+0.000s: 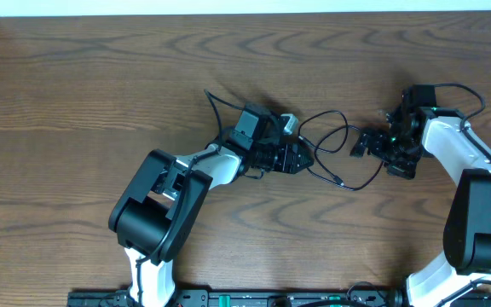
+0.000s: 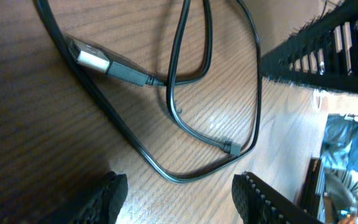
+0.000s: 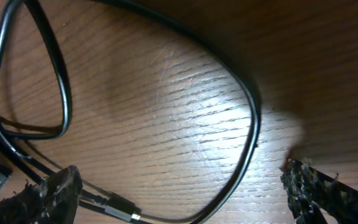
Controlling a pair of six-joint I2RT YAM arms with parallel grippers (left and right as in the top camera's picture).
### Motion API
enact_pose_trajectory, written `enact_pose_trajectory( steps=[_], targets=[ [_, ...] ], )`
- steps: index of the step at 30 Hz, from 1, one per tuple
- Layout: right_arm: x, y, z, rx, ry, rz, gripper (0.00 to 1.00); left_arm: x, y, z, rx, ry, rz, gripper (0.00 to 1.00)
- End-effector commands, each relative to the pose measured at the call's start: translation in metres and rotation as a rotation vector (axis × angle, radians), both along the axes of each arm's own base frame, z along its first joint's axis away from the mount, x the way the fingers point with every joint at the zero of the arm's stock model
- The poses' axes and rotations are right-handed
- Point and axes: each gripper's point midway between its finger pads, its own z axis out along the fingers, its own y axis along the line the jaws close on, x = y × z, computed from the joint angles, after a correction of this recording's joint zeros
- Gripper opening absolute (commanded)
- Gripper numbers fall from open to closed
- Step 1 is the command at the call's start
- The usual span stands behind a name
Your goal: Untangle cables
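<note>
Looping across the middle of the overhead frame, the black cable (image 2: 258, 93) lies loose on the wooden surface (image 1: 75, 85). Its strands cross one another, and its USB plug (image 2: 91, 57) sits at the upper left of the left wrist view. I cannot make out a white cable for certain. The left fingers (image 2: 110, 196) stand partly open and the right fingers (image 3: 58, 193) wide apart over the loops, gripping nothing. Untangling looks barely begun, since the crossings remain and nothing is separated.
</note>
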Motion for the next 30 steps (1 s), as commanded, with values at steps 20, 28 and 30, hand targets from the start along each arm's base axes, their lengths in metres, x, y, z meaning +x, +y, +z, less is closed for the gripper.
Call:
enact_pose_trajectory(
  steps=[20, 28, 30],
  targets=[
    [-0.007, -0.001, -0.009, 0.011, 0.048, -0.037, 0.99, 0.073, 0.052, -0.03, 0.303, -0.223, 0.391, 0.41],
    [-0.002, 0.007, -0.006, 0.061, 0.015, -0.008, 0.99, 0.084, 0.052, -0.026, 0.396, -0.431, 0.312, 0.22],
    [0.0, 0.01, -0.005, 0.074, 0.005, -0.003, 0.99, 0.08, 0.043, -0.024, 0.407, -0.49, 0.249, 0.2]
  ],
)
